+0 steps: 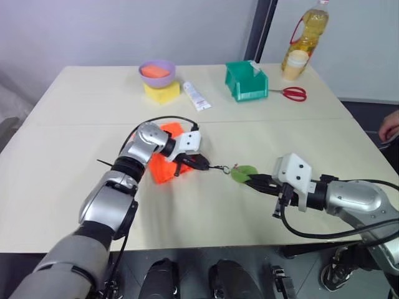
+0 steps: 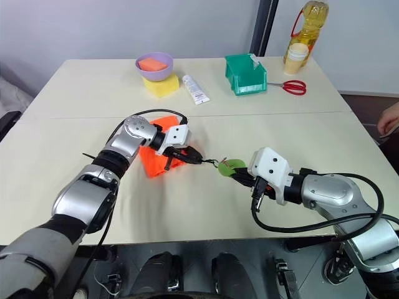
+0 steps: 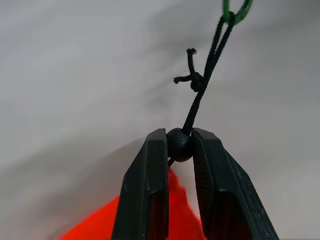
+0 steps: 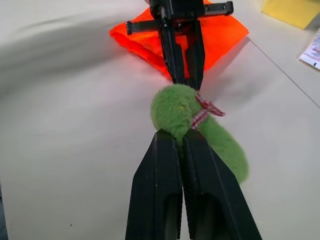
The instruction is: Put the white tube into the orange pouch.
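L gripper (image 3: 180, 145) pinches the black bead (image 3: 179, 145) on the cord (image 3: 205, 75) of the orange pouch (image 2: 161, 159), which lies mid-table (image 1: 75, 162). R gripper (image 4: 181, 137) is clamped on the green plush charm, cord stretched betw. the two.

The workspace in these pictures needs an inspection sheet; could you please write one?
Surface: pale table, seam across it.
Job's things: orange pouch lying flat near the middle; black cord runs to green plush charm; white tube beside yellow sponge.
Clutter: purple bowl on yellow sponge, green bin, red scissors, oil bottle.
Grippers: left gripper pinching black cord bead; right gripper shut on green plush charm.
Cables: black, along both arms.
Surroundings: grey wall; person's hand at the edge.
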Available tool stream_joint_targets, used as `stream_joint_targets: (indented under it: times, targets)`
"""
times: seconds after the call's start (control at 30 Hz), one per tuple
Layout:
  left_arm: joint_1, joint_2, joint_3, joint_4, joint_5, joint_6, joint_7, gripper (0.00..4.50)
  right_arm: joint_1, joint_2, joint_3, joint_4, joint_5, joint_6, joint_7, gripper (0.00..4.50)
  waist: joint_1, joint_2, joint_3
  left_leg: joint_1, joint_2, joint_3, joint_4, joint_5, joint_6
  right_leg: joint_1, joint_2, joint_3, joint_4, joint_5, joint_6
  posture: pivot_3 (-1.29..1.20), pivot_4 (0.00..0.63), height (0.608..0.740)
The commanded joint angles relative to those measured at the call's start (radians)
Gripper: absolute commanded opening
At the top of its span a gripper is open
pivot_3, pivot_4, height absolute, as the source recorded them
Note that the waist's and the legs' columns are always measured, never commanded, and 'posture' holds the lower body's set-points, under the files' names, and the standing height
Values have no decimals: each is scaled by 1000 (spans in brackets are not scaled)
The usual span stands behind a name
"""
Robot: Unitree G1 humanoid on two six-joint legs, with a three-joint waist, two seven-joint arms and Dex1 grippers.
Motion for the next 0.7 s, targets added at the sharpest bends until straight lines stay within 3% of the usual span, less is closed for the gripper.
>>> stream_joint_targets:
  times: [0.03, 0.53, 0.7]
  targets:
    - [-18, 41, 13, 18, 9, -14, 14, 191, 3, -4, -41, -10, -13, -24, -7, 0, 1, 0, 0, 0, 0, 0, 0, 0, 0, 0, 0, 0, 0, 0, 0, 0, 150, 740]
    - [1, 113, 25, 33, 7, -35, 22, 191, 19, -26, -81, 53, -50, -68, 18, 0, 1, 0, 0, 0, 0, 0, 0, 0, 0, 0, 0, 0, 0, 0, 0, 0, 150, 740]
    - [4, 104, 66, 11, -56, 48, -21, 191, 12, -17, -65, 43, -48, -67, 13, 0, 1, 0, 0, 0, 0, 0, 0, 0, 0, 0, 0, 0, 0, 0, 0, 0, 150, 740]
